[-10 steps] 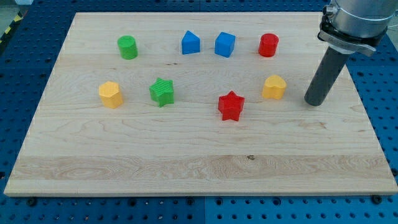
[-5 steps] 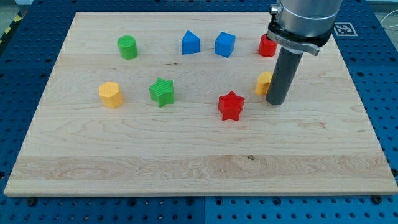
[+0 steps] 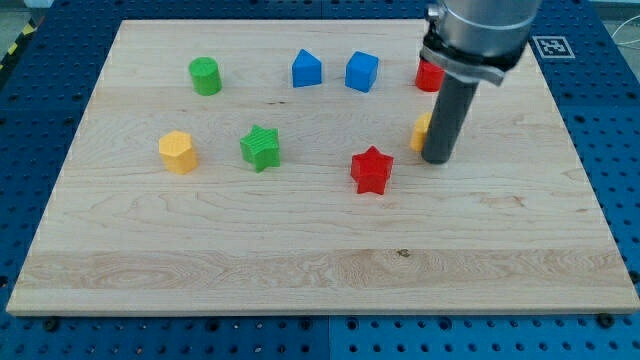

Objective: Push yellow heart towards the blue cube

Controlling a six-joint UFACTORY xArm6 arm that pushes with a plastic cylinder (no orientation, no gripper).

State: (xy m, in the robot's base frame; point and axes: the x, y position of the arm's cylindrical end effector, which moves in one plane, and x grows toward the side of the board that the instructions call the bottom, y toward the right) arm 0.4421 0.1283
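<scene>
My tip (image 3: pixel 437 160) is set against the yellow heart (image 3: pixel 422 131), on its lower-right side; no gripper is fitted; blue cube (image 3: pixel 362 71) lies up-left of the heart

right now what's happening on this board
A single arm with a dark rod is working on the yellow heart, meant to go toward the blue cube. My tip sits at the heart's right edge in the view, hiding most of it. The cube lies up and to the view's left of the heart, beside a blue house-shaped block. A red star lies below-left of the heart, and a red cylinder shows partly behind the rod.
</scene>
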